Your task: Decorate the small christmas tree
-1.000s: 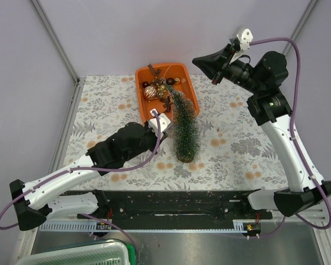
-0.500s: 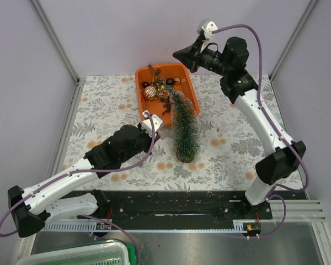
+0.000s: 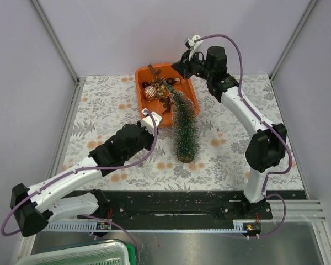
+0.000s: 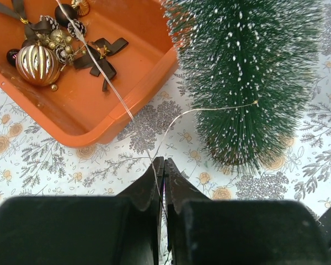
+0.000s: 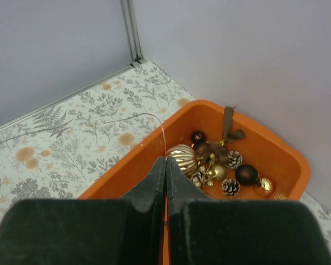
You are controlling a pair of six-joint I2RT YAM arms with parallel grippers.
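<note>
The small christmas tree point(image 3: 185, 130) stands tilted on its wooden base, its tip leaning over the orange tray point(image 3: 139, 91). In the left wrist view the tree point(image 4: 248, 72) has a thin light wire point(image 4: 121, 99) running from it to my jaws and on across the tray rim. My left gripper point(image 3: 154, 117) sits just left of the tree, shut on the wire point(image 4: 164, 161). My right gripper point(image 3: 175, 65) hovers over the tray's far edge, shut on the wire point(image 5: 165, 158), which arcs away to the left point(image 5: 154, 117).
The tray point(image 5: 287, 154) holds a gold ribbed ball point(image 5: 182, 156), dark balls, pine cones point(image 5: 230, 187) and brown ribbon bows point(image 4: 102, 52). The leaf-print tablecloth point(image 3: 110, 105) covers the table. Walls close off the back and both sides.
My right arm has swung left and down from the back right to over the tray's far edge. My left gripper has shifted slightly back and left beside the tree.
</note>
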